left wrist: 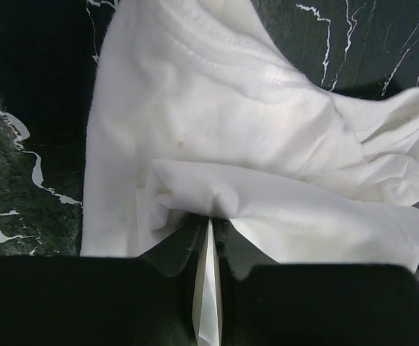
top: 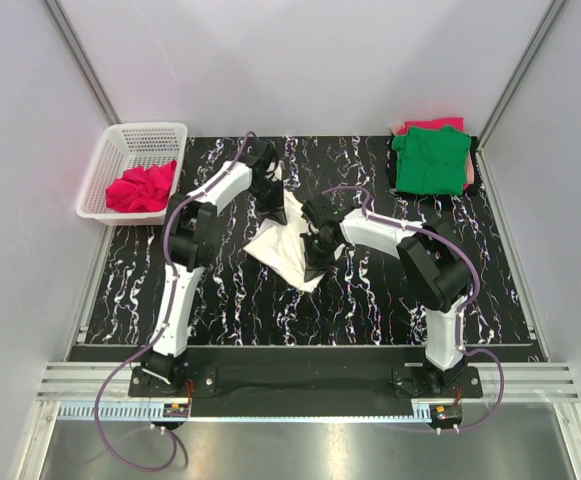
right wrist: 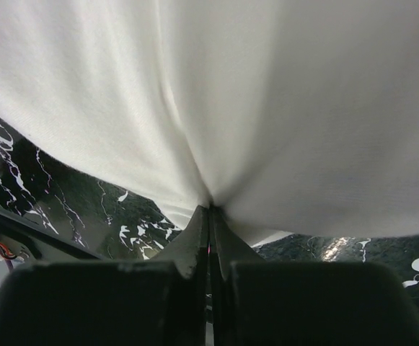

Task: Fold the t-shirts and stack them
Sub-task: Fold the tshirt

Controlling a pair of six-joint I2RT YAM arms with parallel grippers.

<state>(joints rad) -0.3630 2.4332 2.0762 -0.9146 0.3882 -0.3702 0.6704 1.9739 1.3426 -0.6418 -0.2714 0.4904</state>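
From above, shows the white t-shirt (top: 288,245) bunched at the middle of the table (top: 220,300), the green t-shirt (top: 430,160) folded far right, and the pinkish-red t-shirt (top: 142,187) crumpled in the basket (top: 130,135). At the left wrist, finds the left gripper (left wrist: 209,223) clenched on a white fold. At the right wrist, finds the right gripper (right wrist: 209,213) pinched tight on taut white cloth.

The white t-shirt (left wrist: 216,130) pinched in the left end effector (left wrist: 209,225) is soft, matt cloth with a stitched seam. Above the right end effector (right wrist: 210,210) the same cloth looks smooth. Both end effectors look like dull black plastic. The worktop (left wrist: 382,43) beside them is dark, white-veined and a bit shiny. Far off to the left end effector's left, the basket (top: 140,145) is white plastic mesh.
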